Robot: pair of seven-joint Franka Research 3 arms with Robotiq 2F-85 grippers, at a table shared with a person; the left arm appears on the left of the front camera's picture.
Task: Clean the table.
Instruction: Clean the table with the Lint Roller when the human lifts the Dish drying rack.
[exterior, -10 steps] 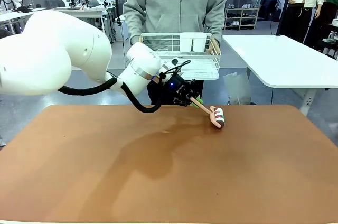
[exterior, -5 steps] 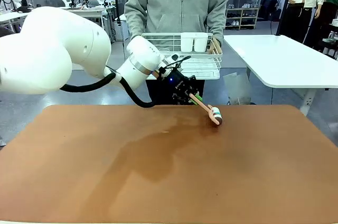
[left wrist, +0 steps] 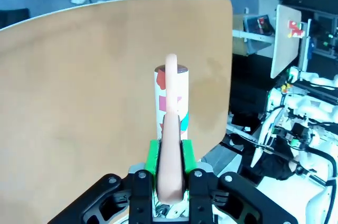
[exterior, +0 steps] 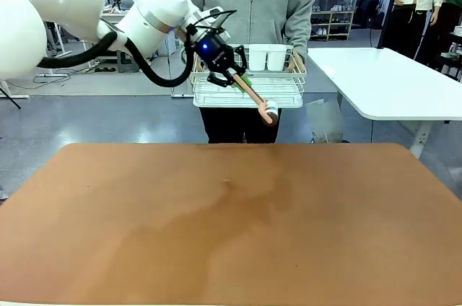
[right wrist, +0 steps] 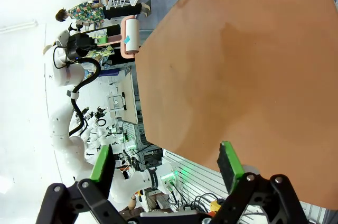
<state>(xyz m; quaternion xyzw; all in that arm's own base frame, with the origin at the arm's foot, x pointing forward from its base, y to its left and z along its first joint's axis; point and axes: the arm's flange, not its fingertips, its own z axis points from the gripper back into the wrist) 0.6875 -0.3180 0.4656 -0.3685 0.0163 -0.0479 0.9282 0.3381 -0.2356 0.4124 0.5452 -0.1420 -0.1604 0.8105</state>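
The table [exterior: 231, 219] has a bare reddish-brown top. My left gripper [exterior: 229, 73] hangs high above its far edge, shut on the pink handle of a lint roller [exterior: 269, 112], whose head points down to the right in front of the wire rack. From the left wrist, the green pads [left wrist: 153, 155] clamp the handle, and the roller [left wrist: 171, 94] stands over the table [left wrist: 79, 76]. My right gripper [right wrist: 166, 163] is open with nothing between its fingers, above the table [right wrist: 237, 65]; the roller [right wrist: 130, 35] shows far off.
A person in a grey hoodie stands at the far side holding a white wire rack [exterior: 249, 89] with white cups [exterior: 264, 57] in it. A white-topped table [exterior: 382, 82] stands at the back right.
My left arm has lifted the roller off the table's far side, up and a little left, to the height of the wire rack. The gripper stays shut on the handle.
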